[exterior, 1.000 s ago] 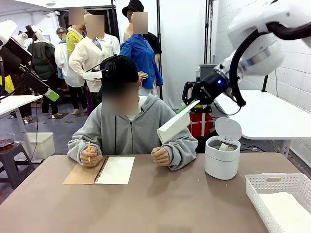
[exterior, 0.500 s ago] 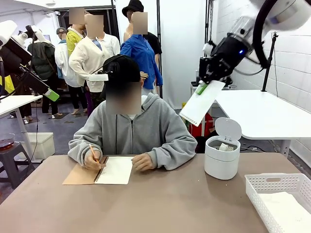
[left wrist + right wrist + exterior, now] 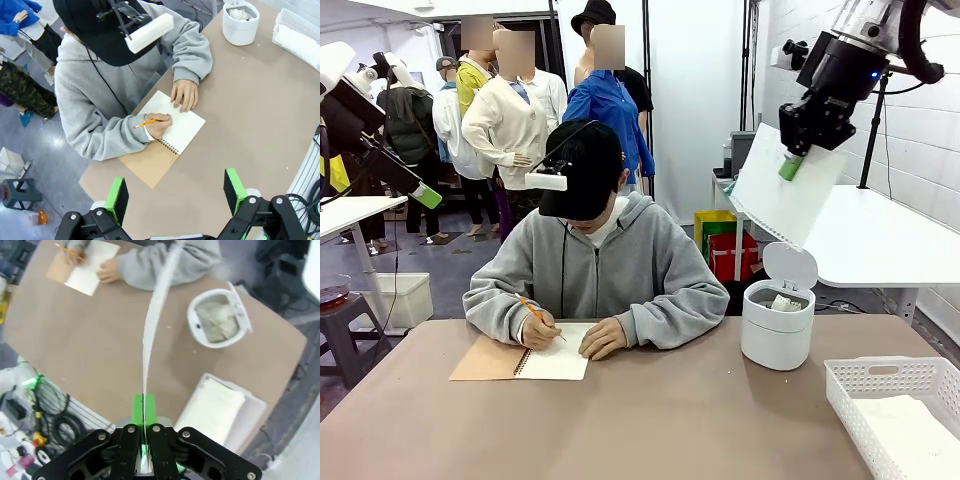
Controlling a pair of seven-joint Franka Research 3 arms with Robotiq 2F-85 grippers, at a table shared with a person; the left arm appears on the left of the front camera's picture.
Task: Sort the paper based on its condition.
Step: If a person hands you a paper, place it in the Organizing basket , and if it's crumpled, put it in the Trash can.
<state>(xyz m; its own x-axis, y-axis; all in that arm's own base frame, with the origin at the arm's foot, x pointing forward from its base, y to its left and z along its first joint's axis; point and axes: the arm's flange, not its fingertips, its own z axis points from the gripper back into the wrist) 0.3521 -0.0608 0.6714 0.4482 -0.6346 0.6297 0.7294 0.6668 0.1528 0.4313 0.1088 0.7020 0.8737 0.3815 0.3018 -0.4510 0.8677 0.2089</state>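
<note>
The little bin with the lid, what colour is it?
White; the bin shows best in the front view.

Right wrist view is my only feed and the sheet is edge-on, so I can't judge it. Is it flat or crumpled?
Observer: Flat. In the front view the sheet hangs smooth from the right gripper, high above the table.
Operator: Is the left gripper busy?
Observer: No. The left gripper stands open with nothing between its fingers, high up off the table's left side.
Operator: What is the person doing?
Observer: Writing with a pencil in the notebook, other hand resting on the page.
</note>
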